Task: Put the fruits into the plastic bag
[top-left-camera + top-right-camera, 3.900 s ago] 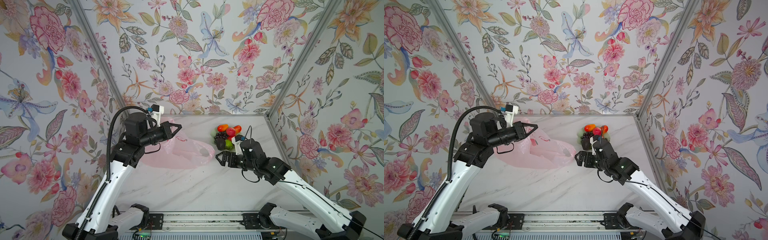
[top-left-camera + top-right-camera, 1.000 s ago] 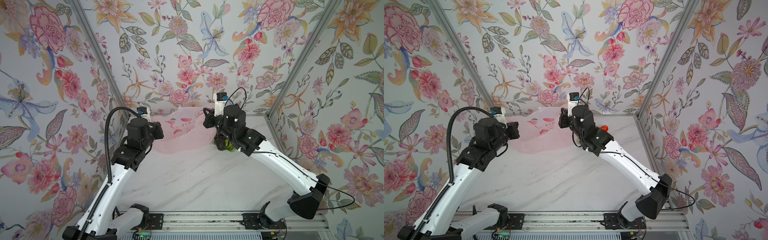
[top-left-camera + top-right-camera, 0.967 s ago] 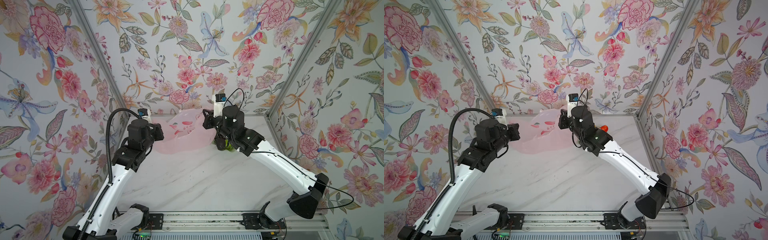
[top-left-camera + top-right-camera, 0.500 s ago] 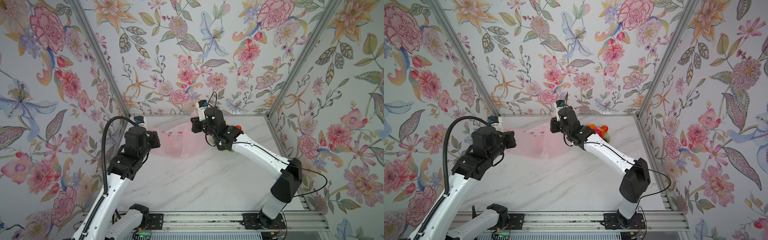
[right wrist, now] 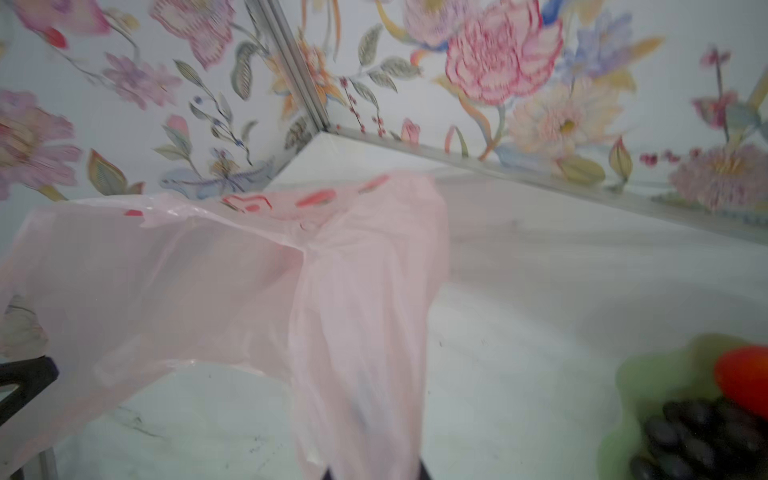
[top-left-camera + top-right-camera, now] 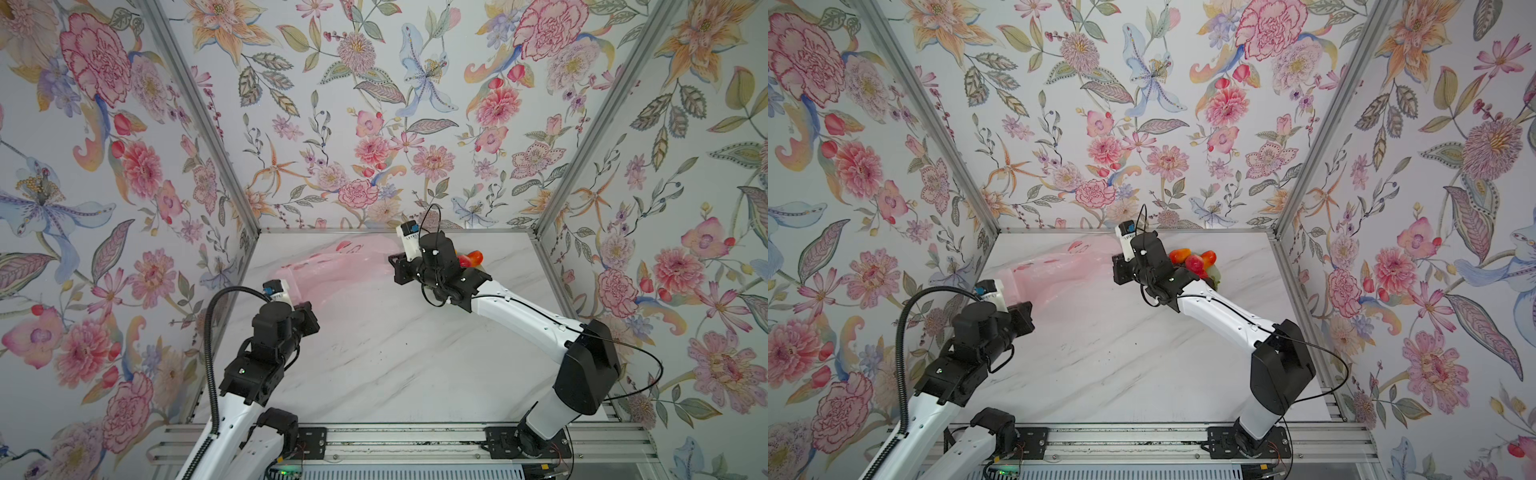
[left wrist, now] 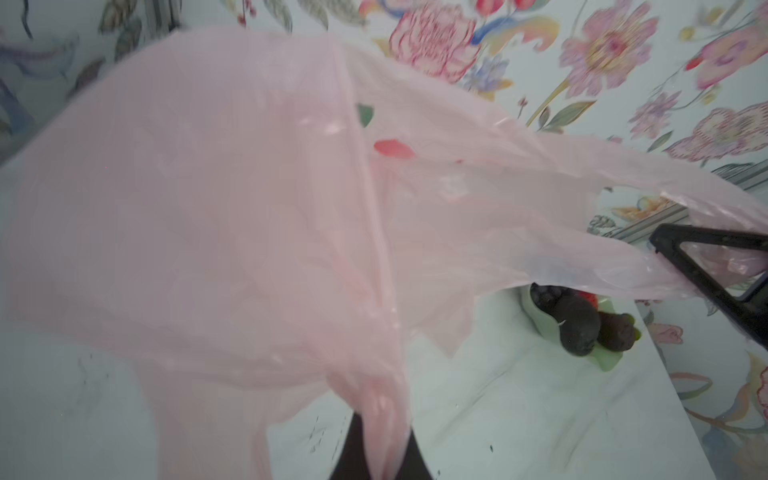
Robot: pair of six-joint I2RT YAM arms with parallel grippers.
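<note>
A white marble-look table (image 6: 374, 374) sits inside a booth of flowered walls (image 6: 374, 104) joined by metal corner posts.

The left gripper (image 7: 382, 455) is closed tight on a bunched strip of the pink plastic bag (image 7: 208, 208), which rises straight out from between its fingers. The right gripper (image 5: 374, 473) is likewise clamped on another gathered part of the bag (image 5: 166, 291).

In both top views the bag (image 6: 332, 270) hangs stretched between the two grippers over the back left of the table. Its long axis runs from the left gripper near the left wall towards the right gripper at the back middle. The wrist views are blurred, so which way its mouth faces is hard to tell.

The fruits (image 6: 1196, 262) lie in a pale green dish (image 7: 606, 359) just behind the right arm, outside the bag.
</note>
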